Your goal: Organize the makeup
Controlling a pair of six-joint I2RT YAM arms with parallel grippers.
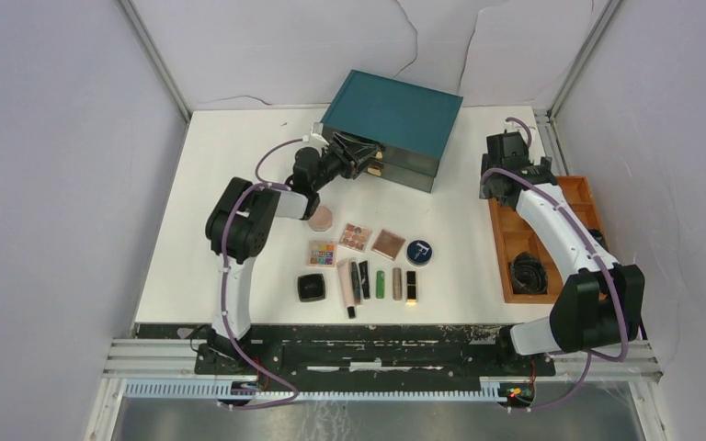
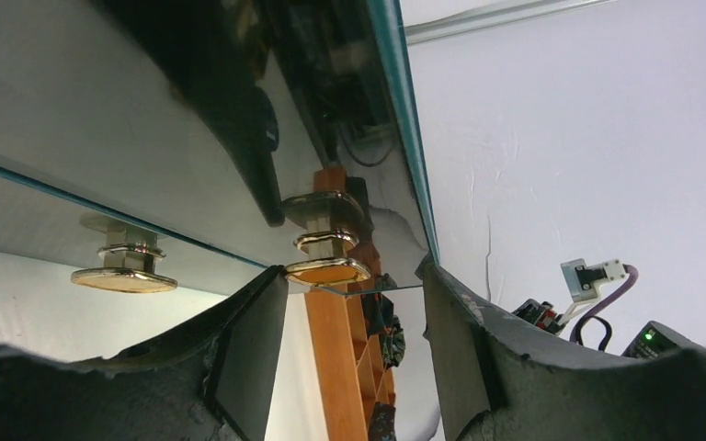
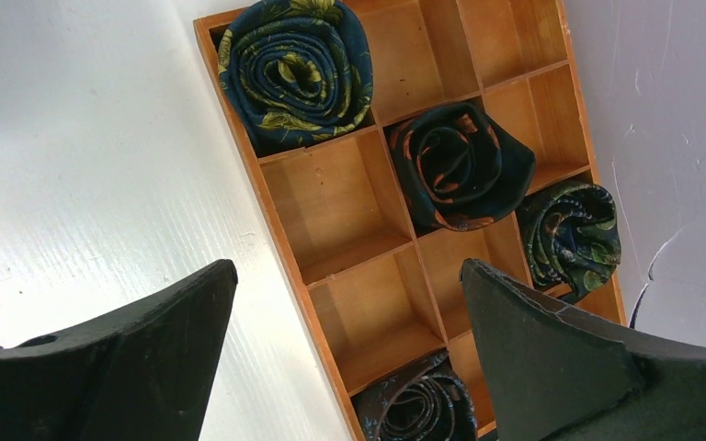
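Note:
The makeup lies in loose rows on the white table in front of the arms: a pink octagonal compact [image 1: 322, 219], square palettes [image 1: 356, 236] [image 1: 388, 243] [image 1: 322, 253], a dark blue round compact [image 1: 419, 253], a black square compact [image 1: 311, 287] and several slim tubes [image 1: 380, 284]. My left gripper [image 1: 365, 156] [image 2: 354, 271] is at the front of the teal drawer box [image 1: 392, 112]. Its jaws stand apart with a gold knob [image 2: 328, 266] between the tips; the left finger is at the knob's edge and the right one is clear of it. My right gripper [image 1: 512, 163] [image 3: 348, 266] hangs open and holds nothing.
A second gold knob [image 2: 124, 276] sits below the first on the lower drawer front. A wooden compartment tray [image 1: 506, 248] [image 3: 276, 211] at the table's right edge holds rolled patterned ties [image 3: 296, 64] [image 3: 460, 165] [image 3: 570, 234]. White walls close in on both sides.

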